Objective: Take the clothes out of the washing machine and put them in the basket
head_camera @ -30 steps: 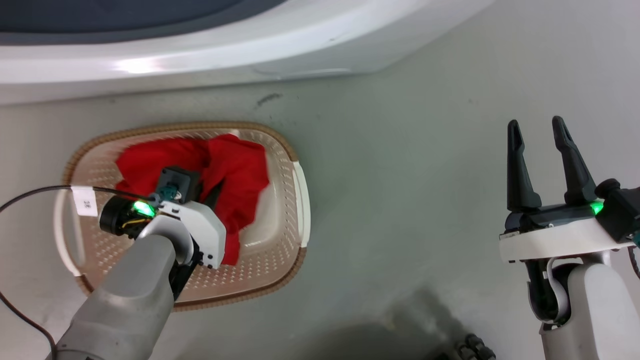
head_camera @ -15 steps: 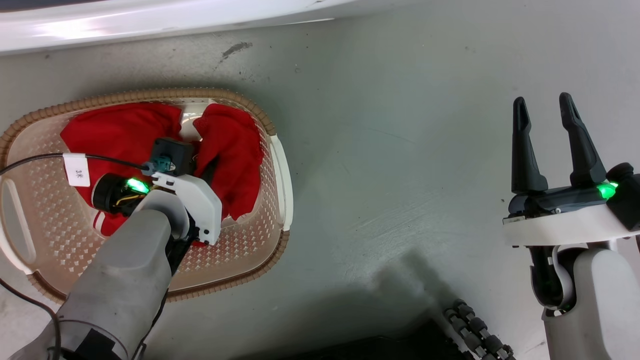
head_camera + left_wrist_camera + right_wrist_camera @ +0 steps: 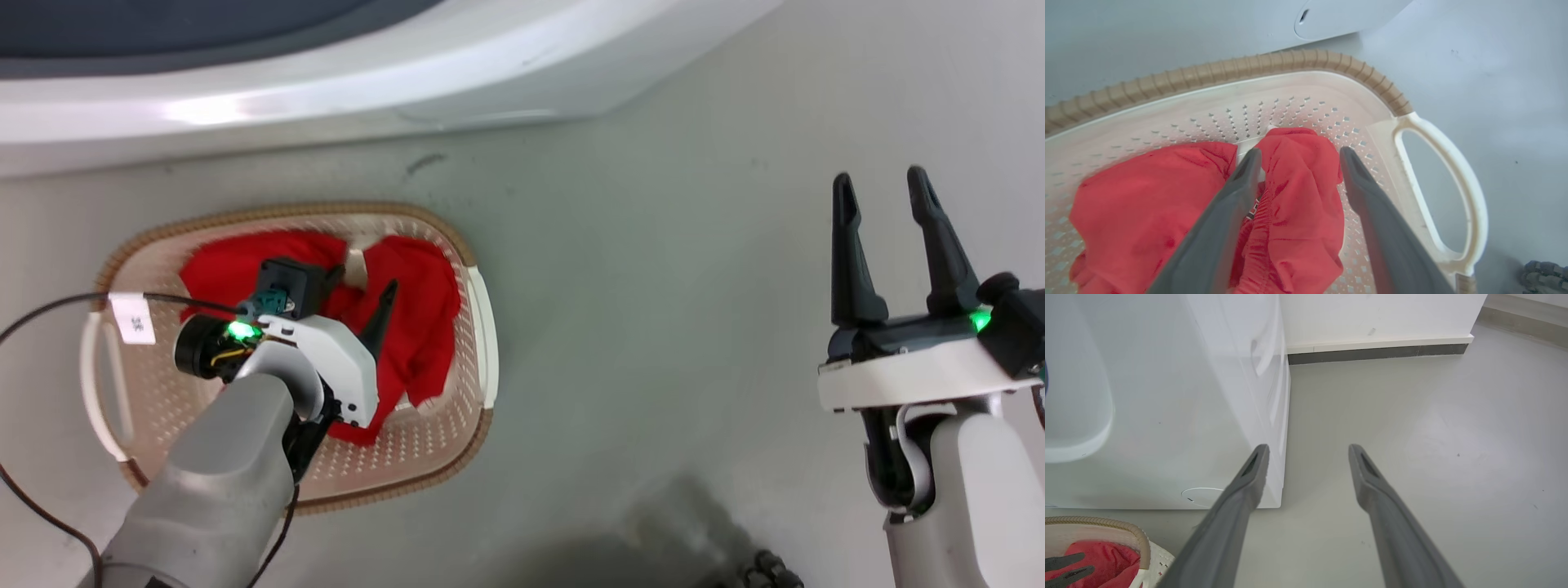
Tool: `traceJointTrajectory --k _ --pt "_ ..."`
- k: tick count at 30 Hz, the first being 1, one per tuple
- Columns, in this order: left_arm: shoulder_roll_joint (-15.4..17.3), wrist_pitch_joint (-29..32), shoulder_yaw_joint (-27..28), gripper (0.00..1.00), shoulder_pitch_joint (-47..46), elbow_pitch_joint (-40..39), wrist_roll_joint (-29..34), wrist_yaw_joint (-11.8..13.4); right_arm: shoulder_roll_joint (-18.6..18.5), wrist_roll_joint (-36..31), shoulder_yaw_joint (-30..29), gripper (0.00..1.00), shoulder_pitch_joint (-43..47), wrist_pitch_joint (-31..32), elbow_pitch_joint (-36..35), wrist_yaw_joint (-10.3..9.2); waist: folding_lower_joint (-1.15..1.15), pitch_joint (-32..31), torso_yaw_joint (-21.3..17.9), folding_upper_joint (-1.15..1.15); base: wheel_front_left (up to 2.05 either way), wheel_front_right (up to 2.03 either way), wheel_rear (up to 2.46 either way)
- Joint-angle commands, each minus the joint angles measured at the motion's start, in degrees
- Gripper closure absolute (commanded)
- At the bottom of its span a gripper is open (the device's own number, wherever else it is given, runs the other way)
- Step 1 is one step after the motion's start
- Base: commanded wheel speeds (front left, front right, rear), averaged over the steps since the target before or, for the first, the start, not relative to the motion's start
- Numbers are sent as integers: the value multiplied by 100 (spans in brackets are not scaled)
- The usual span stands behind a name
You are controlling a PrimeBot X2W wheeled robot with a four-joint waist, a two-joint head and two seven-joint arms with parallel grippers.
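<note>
Sitting on grey floor (image 3: 653, 286) by the washing machine (image 3: 326, 98), the basket (image 3: 441, 461) holds clothes (image 3: 420, 327) beneath parted left fingers (image 3: 1224, 228); right fingers (image 3: 849, 261) apart.

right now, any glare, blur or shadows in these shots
Head view: glare streak on the washing machine, dark shadow on the floor. Left wrist view: left gripper soft near the lens, basket rim bowed. Right wrist view: right gripper soft too.
</note>
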Motion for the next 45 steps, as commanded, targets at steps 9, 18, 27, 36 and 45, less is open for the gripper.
traceJointTrajectory --k 9,18,27,36,45 --pt "124 -14 1060 0 854 -1467 728 77 -2 -347 -283 0 439 -14 203 -4 0 -1705 501 0 0 0 0" --pt "-129 -15 2676 0 1939 -3221 1711 152 -2 -471 -435 0 797 -13 286 -4 0 -2780 918 0 0 0 0" --pt "-351 -15 3807 0 3109 -4421 2431 125 -1 -371 -416 0 1168 -13 181 -4 0 -3556 1080 0 0 0 0" --pt "-857 -16 4397 0 4201 -5251 2965 275 1 -289 -431 0 1588 -13 67 -4 0 -4013 1117 0 0 0 0" --pt "-1235 -16 4692 0 5022 -5583 3178 301 1 -167 -343 0 2023 -13 16 -4 0 -4350 1005 0 0 0 0"
